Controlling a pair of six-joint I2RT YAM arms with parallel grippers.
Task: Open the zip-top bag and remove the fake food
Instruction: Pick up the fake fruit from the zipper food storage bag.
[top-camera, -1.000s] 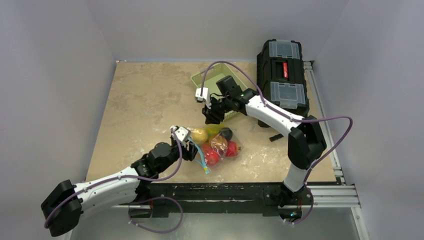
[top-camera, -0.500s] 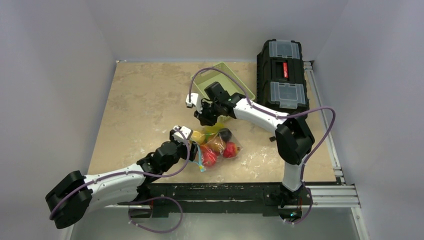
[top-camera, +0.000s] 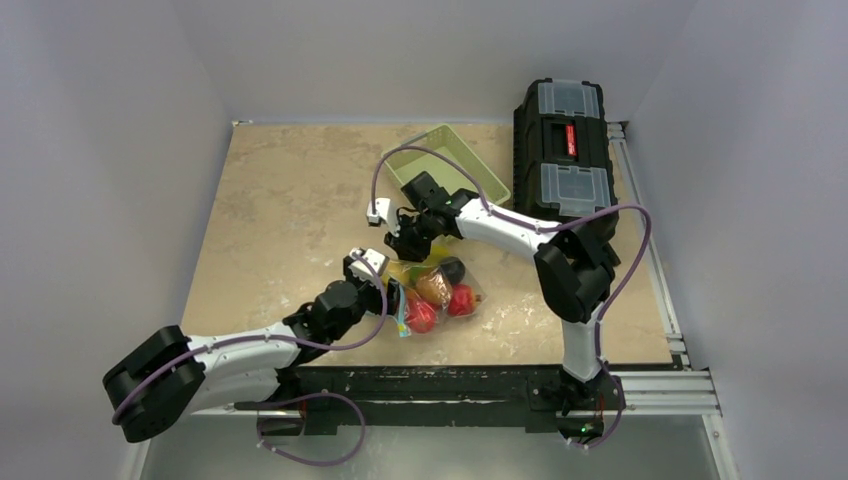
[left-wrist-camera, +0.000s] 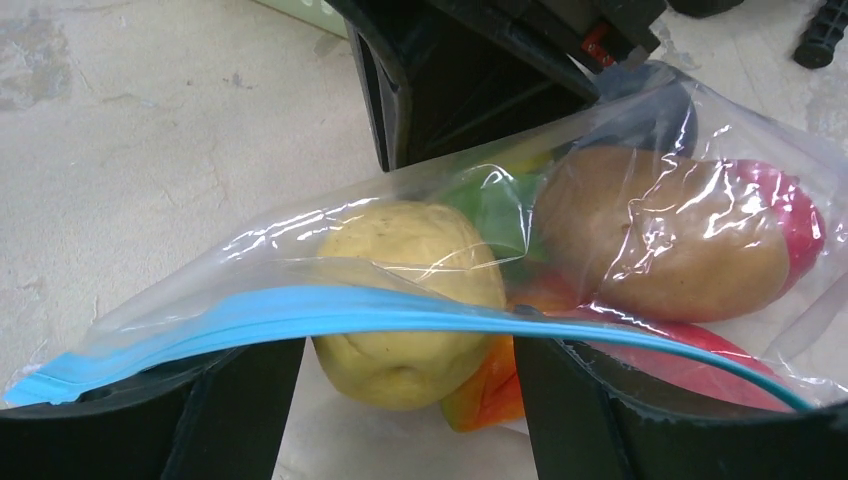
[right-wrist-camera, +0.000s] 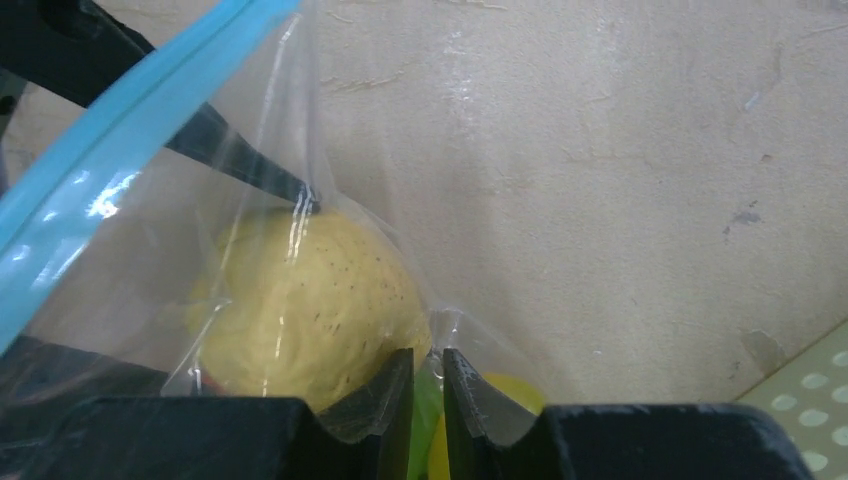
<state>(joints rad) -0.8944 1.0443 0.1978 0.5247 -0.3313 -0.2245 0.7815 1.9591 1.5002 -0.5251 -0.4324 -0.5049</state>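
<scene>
The zip-top bag (top-camera: 440, 290) lies on the table near the front, its teal-blue zip strip (top-camera: 403, 315) facing my left arm. Inside is the fake food: a yellow pear (left-wrist-camera: 410, 290), a brown potato (left-wrist-camera: 660, 230), red pieces (left-wrist-camera: 790, 215) and an orange piece (left-wrist-camera: 480, 390). My left gripper (top-camera: 385, 293) is at the zip edge. In its wrist view the left gripper (left-wrist-camera: 410, 410) is open wide, the strip (left-wrist-camera: 300, 315) lies across both fingers and the pear sits between them. My right gripper (top-camera: 408, 245) is at the bag's far edge. The right gripper (right-wrist-camera: 428, 385) is shut on a fold of clear plastic beside the pear (right-wrist-camera: 300, 310).
The pale green basket (top-camera: 480, 170) stands just behind the right gripper. A black toolbox (top-camera: 565, 150) is at the back right. A small black part (top-camera: 553, 275) lies right of the bag. Bare tan tabletop (top-camera: 280, 200) stretches to the left.
My right arm has swung left and down from the basket to the bag's far edge. My left gripper has shifted slightly along the zip edge, and the bag has stayed in place.
</scene>
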